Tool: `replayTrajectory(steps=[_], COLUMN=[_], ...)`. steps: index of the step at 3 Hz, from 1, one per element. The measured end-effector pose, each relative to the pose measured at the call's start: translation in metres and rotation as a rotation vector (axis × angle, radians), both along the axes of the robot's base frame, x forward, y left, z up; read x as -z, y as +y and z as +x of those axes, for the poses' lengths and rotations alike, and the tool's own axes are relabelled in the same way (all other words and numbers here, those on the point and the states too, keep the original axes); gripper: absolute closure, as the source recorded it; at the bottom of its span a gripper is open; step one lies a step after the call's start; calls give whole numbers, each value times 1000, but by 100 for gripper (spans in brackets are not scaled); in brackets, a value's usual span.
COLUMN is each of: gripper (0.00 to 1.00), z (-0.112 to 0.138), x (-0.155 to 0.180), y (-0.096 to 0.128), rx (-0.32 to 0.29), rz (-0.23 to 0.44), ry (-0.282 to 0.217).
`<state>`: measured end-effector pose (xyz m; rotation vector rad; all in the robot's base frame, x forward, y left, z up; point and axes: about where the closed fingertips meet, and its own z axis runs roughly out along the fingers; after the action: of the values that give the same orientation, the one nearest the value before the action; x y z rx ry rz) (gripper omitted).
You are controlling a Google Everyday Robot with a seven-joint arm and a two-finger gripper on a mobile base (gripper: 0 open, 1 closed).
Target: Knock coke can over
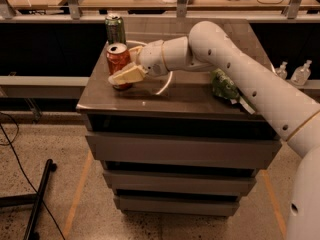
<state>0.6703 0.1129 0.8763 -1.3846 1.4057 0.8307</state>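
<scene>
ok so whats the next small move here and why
Probably finish closing the gripper on the coke can. The can stands upright on the cabinet top with the gripper's fingers around it, so closing them should grip it. The green can stands behind, out of the way.

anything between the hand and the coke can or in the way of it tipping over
Nothing visible lies between them: the hand is at the lower front of the red-orange aluminium coke can. The green aluminium can stands just behind it, which could block a backward fall.
</scene>
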Motion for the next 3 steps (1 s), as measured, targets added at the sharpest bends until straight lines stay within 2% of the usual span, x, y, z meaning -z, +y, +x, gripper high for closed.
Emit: replayTrajectory(steps=[1, 2, 3], gripper=[70, 99, 100], z=[-1, -3, -5], x=[1, -10, -29], y=[4, 2, -1], rx=[-6, -6, -11], rz=[0, -31, -139], ry=[2, -3, -13])
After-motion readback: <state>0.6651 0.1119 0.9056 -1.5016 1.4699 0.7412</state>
